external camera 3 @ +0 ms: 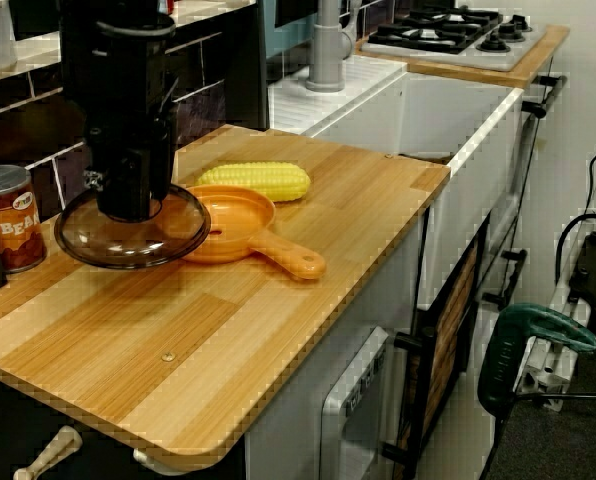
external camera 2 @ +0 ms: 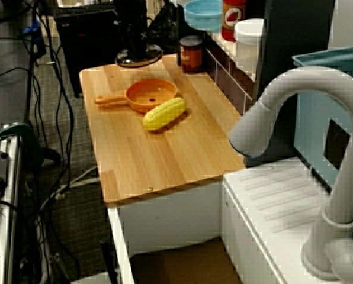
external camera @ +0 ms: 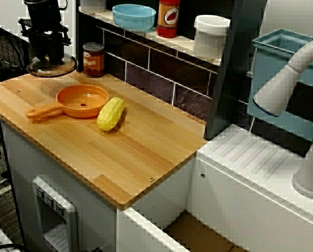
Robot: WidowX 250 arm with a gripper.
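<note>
Gripper [external camera: 48, 58] stands at the back left corner of the wooden counter [external camera: 141, 157], its black fingers drawn in tight on the middle of a clear glass lid [external camera: 67, 65]; the knob is hidden between them. In the low view from the counter's end the lid [external camera 3: 173, 228] hangs roughly level under the gripper [external camera 3: 128, 208], dome up, nothing under it but wood; whether its rim touches the board I cannot tell. Seen from the front, the lid is near an orange pan [external camera: 83, 101] but not over it. The pan is empty, its handle pointing toward the counter's left edge. A yellow corn cob [external camera: 110, 113] lies on the wood outside the pan, touching its rim on the right. A bean can [external camera: 93, 59] stands shut against the tiled wall, just right of the lid. On the shelf above: a blue bowl [external camera: 133, 17], contents hidden, a red bottle [external camera: 168, 17] and a white tub [external camera: 210, 35] with its lid on
</note>
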